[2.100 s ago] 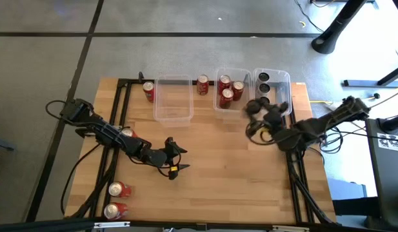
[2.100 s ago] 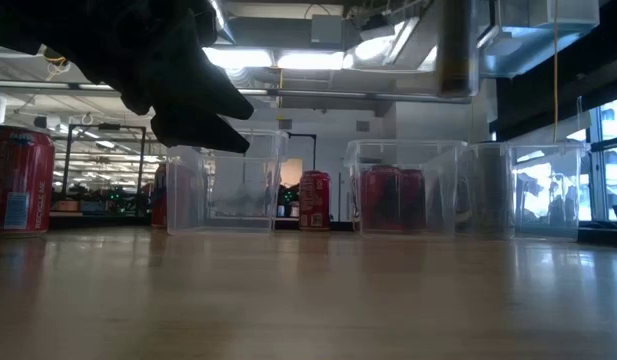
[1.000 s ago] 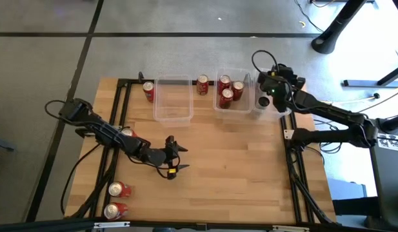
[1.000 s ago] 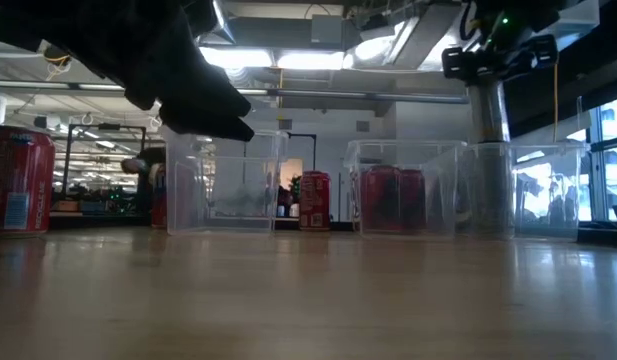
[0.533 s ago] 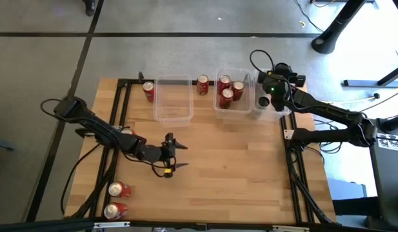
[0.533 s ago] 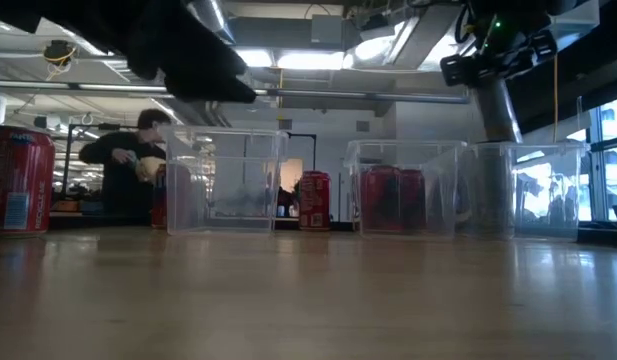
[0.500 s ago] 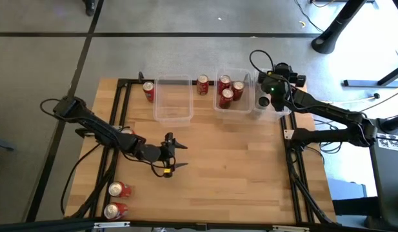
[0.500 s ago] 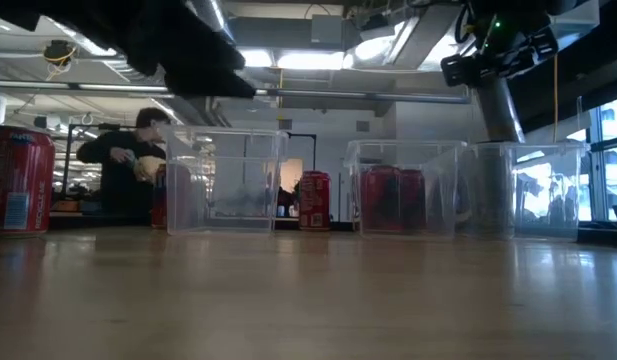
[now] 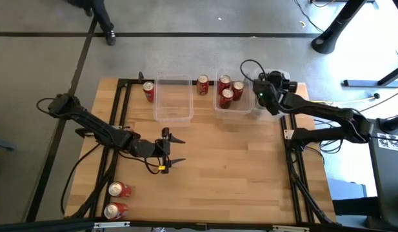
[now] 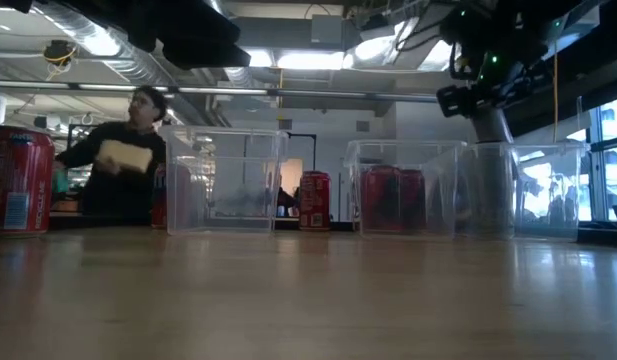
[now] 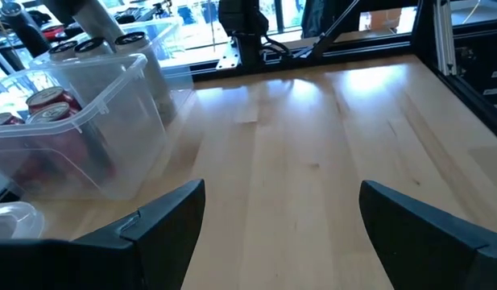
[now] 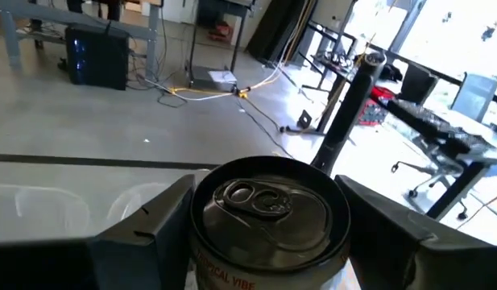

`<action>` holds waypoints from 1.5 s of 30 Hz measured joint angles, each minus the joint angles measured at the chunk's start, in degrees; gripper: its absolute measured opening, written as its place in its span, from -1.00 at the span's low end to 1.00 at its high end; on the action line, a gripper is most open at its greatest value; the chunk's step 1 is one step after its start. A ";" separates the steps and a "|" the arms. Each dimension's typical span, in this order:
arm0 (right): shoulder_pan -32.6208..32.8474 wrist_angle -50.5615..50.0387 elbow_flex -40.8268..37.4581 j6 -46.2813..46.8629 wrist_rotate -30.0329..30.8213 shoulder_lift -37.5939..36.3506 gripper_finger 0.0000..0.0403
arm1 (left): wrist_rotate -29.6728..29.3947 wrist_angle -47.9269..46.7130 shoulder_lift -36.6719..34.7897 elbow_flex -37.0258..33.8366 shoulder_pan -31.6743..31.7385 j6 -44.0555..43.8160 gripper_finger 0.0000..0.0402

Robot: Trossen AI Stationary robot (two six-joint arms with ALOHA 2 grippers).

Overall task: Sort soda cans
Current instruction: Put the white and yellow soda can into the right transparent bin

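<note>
right gripper [image 9: 268, 90]: it is hovering over the rightmost clear bin [image 9: 280, 78] at the far right of the counter [image 9: 237, 167], its fingers [image 12: 143, 225] closing around a can [image 12: 268, 221] that the right wrist view shows upright between them. A second ago it was sitting slightly farther right over the same bin; it is now drifting left toward the wall shared with the middle bin [image 9: 233, 111].
meaning for the task: the can is being carried above the bin and is not yet set down; I judge the release to be close, though whether this bin is the intended one I cannot tell.
left gripper [image 9: 168, 151]: it is hanging over the bare middle of the counter with fingers [image 11: 163, 221] spread wide and nothing between them. Over the last two seconds it has been turning and rising a little, with no reach toward the loose cans.
sorted cans: three red cans [image 9: 227, 89] are standing in the middle bin; the left bin [image 9: 172, 115] is holding nothing.
loose cans: red ones are waiting at the near left corner [image 9: 117, 189], beside the left arm, and at the far edge [image 9: 202, 84].
background: a person [image 10: 123, 160] is walking into the low view behind the bins, clear of the arms.
</note>
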 joint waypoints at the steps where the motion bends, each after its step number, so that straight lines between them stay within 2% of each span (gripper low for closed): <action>1: 0.00 -0.18 -0.39 0.89 -0.18 0.38 0.21 | 0.02 -0.04 0.00 0.00 0.00 0.02 0.58; 15: -0.02 -4.79 -1.78 11.63 -1.92 5.85 0.21 | 0.00 0.02 0.02 0.00 0.00 -0.54 0.58; 21: -3.50 -7.26 -1.76 17.34 -7.90 8.29 0.22 | 0.00 0.02 0.04 -0.02 -0.02 -1.14 0.58; 28: -5.29 -6.20 -1.44 19.07 -10.81 9.90 0.39 | 0.00 -0.01 0.07 -0.02 -0.01 -1.21 0.58; 45: -5.25 -6.44 -1.54 19.39 -11.90 9.98 0.42 | -0.01 -1.13 0.08 -0.04 -0.01 -1.67 0.58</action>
